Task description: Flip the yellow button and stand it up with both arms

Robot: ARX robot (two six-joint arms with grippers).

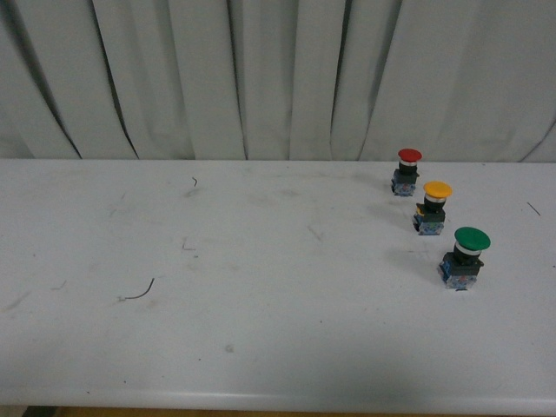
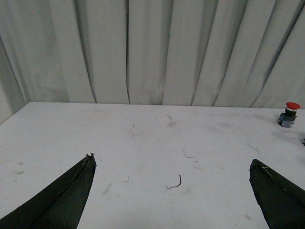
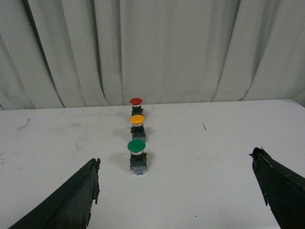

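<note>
The yellow button stands upright, cap up, on the white table at the right, between a red-capped button behind it and a larger green-capped button in front. Neither arm shows in the front view. My right gripper is open and empty; its view shows the green button, the yellow button and the red button in a row ahead, well apart from the fingertips. My left gripper is open and empty over bare table; only the red button and a sliver of another button show there.
White curtains hang close behind the table. A small curved wire scrap lies on the left part of the table, also seen in the left wrist view. The table's front edge runs along the bottom.
</note>
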